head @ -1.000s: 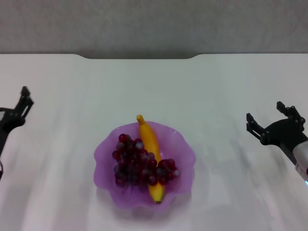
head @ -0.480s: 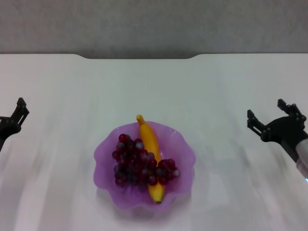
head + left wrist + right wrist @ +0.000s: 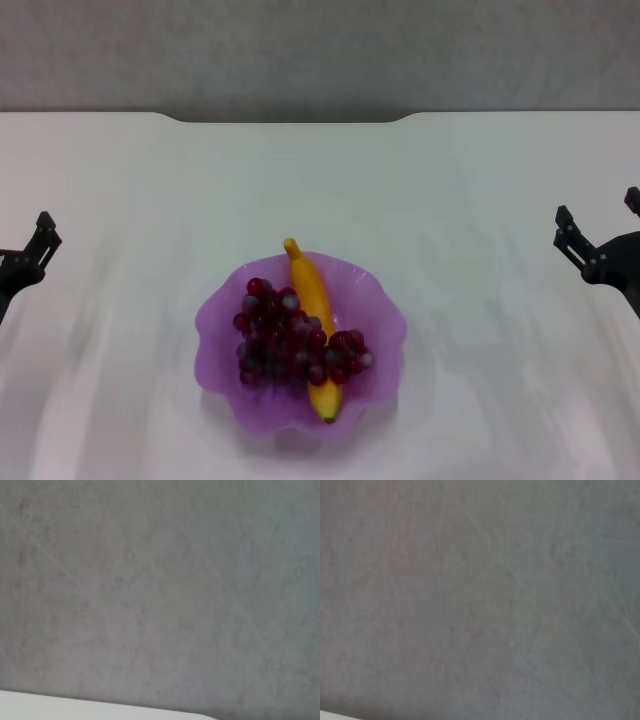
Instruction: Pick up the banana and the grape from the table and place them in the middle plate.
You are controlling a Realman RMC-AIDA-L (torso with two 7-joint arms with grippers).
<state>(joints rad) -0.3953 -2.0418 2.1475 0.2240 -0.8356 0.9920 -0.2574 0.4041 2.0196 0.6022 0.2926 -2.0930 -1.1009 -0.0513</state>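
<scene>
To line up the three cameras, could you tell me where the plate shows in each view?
Head view: the plate sits low and centre on the table, holding the banana and grapes.
Left wrist view: not in it.
Right wrist view: not in it.
Shared landmark: the grey wall beyond the table.

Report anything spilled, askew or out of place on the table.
Nothing stands out. The banana and the grape both lie inside the middle plate, nothing spilled on the table. The left gripper and right gripper sit apart at the sides.
</scene>
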